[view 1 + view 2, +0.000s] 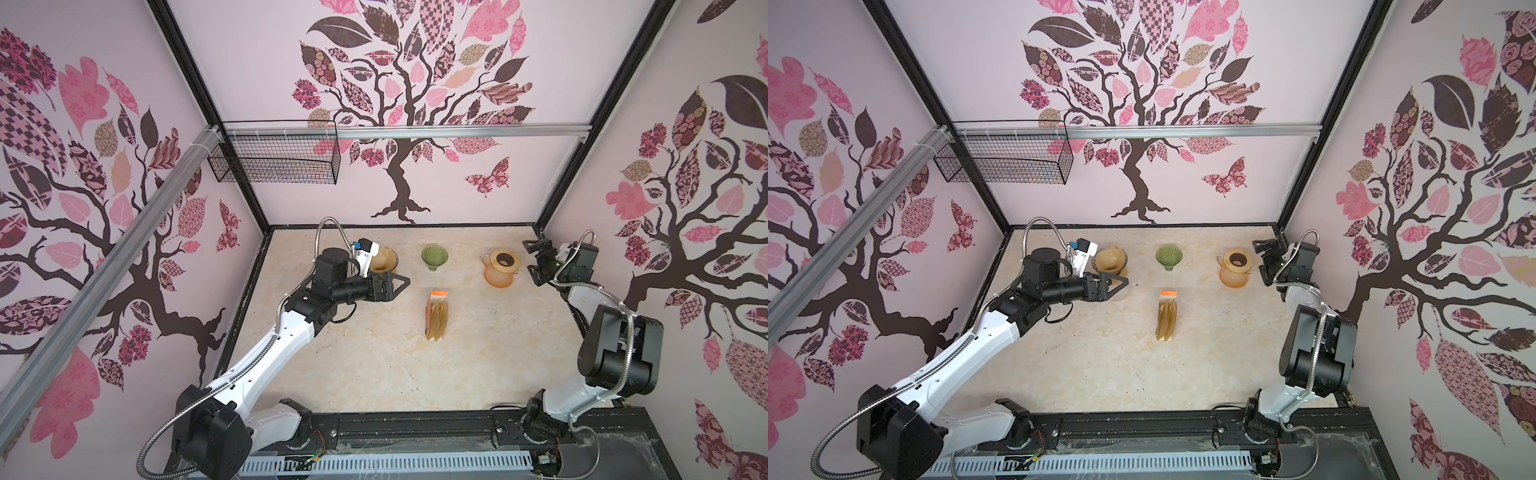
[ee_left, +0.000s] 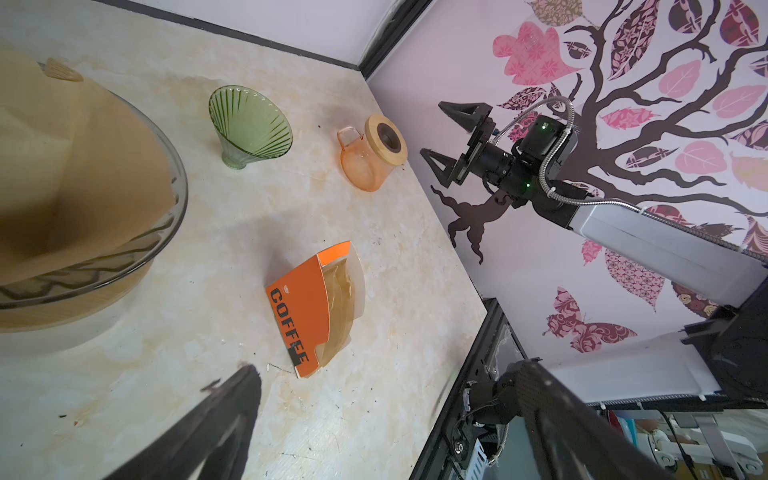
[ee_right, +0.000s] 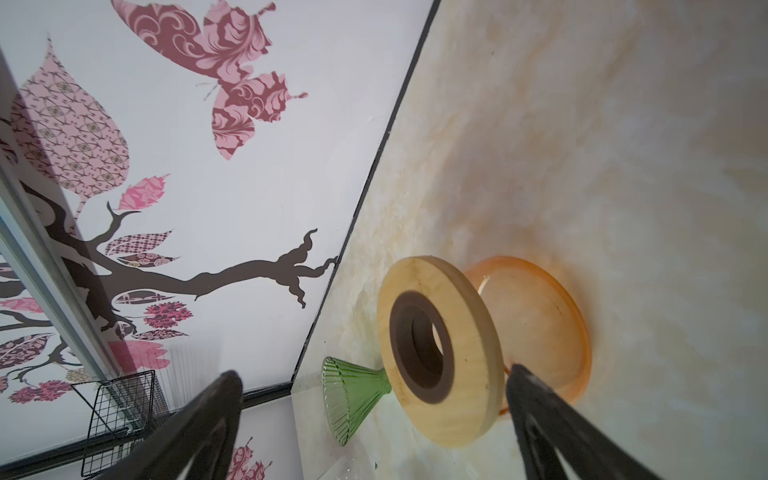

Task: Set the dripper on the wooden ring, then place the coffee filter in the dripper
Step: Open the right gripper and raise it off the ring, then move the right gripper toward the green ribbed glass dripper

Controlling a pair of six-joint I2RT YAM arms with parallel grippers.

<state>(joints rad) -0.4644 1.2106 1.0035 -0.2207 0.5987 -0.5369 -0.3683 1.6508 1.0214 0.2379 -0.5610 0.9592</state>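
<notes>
My left claw point(image 1: 403, 286) is spread wide and holds nothing, hanging just beside the clear glass dripper point(image 2: 178, 195) at back left of the bench point(image 1: 374, 353). The brown coffee filter point(image 2: 83, 158) sits inside that dripper, paper rising above the rim. My right claw point(image 1: 533, 261) is spread too, just beside the orange carafe point(image 1: 500, 270), a gap between them. Green dripper point(image 1: 434, 254) stands upright between the two vessels. Orange filter box point(image 1: 437, 313) lies mid-bench with more filters showing inside.
</notes>
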